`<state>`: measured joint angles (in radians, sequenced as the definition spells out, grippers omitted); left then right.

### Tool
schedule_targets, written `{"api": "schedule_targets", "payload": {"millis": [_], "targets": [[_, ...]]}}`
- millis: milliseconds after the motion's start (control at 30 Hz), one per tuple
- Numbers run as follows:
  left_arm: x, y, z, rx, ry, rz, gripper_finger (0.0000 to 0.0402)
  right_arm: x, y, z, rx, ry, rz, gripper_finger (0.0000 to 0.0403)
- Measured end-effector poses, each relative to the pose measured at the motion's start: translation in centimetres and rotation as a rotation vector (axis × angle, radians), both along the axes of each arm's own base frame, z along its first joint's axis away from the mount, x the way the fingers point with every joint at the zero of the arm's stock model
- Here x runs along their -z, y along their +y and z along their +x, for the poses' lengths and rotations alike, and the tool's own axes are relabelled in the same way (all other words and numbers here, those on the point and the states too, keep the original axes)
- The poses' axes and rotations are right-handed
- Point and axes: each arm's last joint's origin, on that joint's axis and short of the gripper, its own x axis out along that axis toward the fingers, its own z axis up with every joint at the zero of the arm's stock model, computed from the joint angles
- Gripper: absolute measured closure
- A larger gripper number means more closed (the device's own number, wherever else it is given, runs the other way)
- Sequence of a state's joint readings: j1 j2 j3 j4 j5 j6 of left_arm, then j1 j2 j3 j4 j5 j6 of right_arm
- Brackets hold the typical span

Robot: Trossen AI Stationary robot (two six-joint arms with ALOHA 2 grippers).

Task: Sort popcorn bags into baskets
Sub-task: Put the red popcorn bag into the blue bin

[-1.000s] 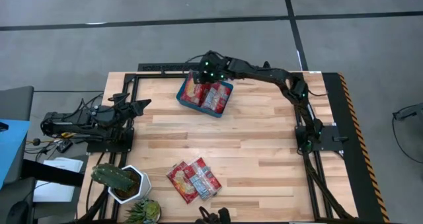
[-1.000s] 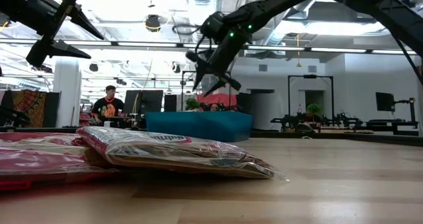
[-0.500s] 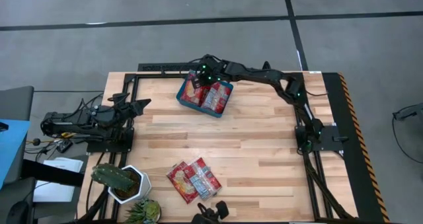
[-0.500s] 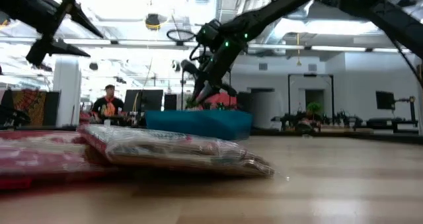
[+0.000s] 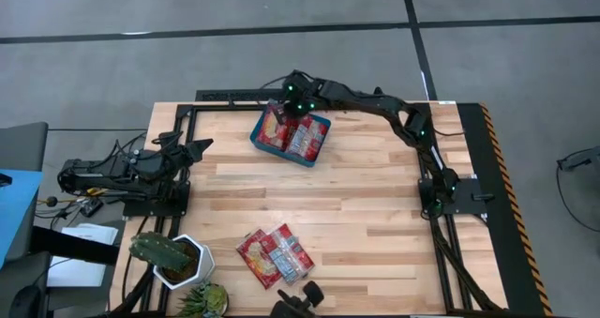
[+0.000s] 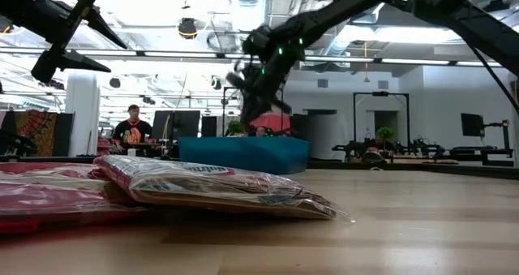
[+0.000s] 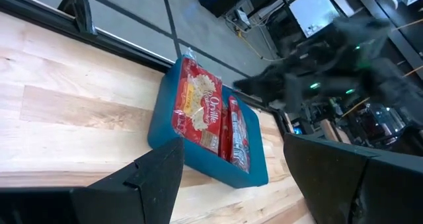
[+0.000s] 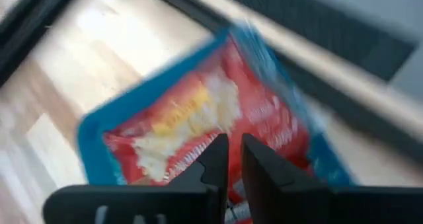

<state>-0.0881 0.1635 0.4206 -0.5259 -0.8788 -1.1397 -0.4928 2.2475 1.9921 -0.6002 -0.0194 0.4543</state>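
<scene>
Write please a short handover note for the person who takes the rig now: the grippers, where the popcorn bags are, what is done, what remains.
Right gripper: above the teal bin, jaws nearly shut, nothing visibly held.
Left gripper: open, waiting at the table's left edge.
Done: several popcorn bags in the bin at the table's far side.
Left: a pile of popcorn bags on the table near the front edge, beside the potted cactus, remains to be moved into the bin.

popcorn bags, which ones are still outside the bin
The popcorn bags lying in a cluster at the table's near edge, beside the cactus pot; the others sit inside the teal bin.
</scene>
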Motion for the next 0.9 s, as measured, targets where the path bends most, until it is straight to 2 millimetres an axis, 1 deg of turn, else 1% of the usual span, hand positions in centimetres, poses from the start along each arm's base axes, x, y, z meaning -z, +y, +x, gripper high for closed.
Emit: {"api": "schedule_targets", "payload": {"millis": [100,167,267,367,433,533,600,667,733,833,900], "targets": [[0.0,0.0,0.0,-0.001,-0.002,-0.002,0.0152,-2.8,0.3,0.4,-0.114,0.029,-0.168,0.0343],[0.0,0.0,0.0,-0.003,-0.012,-0.012,0.0152,-3.6,0.4,0.5,-0.183,0.08,-0.29,0.0351],[0.0,0.0,0.0,-0.006,-0.023,-0.022,0.0152,-3.7,0.2,0.4,-0.284,0.15,-0.393,0.037],[0.0,0.0,0.0,-0.013,-0.032,-0.028,0.0152,-3.7,-0.3,0.2,-0.337,0.186,-0.438,0.0392],[0.0,0.0,0.0,-0.026,-0.042,-0.034,0.0152,-3.6,-0.6,0.0,-0.363,0.21,-0.456,0.0396],[0.0,0.1,-0.1,-0.052,-0.061,-0.045,0.0152,-3.5,-0.8,-0.1,-0.378,0.217,-0.473,0.0386],[0.0,0.1,-0.1,-0.065,-0.071,-0.05,0.0152,-2.6,-1.1,0.4,-0.387,0.221,-0.477,0.038],[0.0,0.1,-0.1,-0.069,-0.076,-0.053,0.0152,-1.2,-1.4,0.0,-0.424,0.253,-0.403,0.0377],[0.0,0.1,-0.1,-0.074,-0.077,-0.053,0.0152,0.2,-1.8,0.4,-0.451,0.25,-0.387,0.038],[0.0,0.1,-0.1,-0.083,-0.08,-0.052,0.0152,1.5,-1.7,0.1,-0.487,0.305,-0.323,0.0389],[0.0,0.2,-0.2,-0.095,-0.081,-0.049,0.0152,1.8,-1.7,0.6,-0.49,0.285,-0.342,0.0391]]}}
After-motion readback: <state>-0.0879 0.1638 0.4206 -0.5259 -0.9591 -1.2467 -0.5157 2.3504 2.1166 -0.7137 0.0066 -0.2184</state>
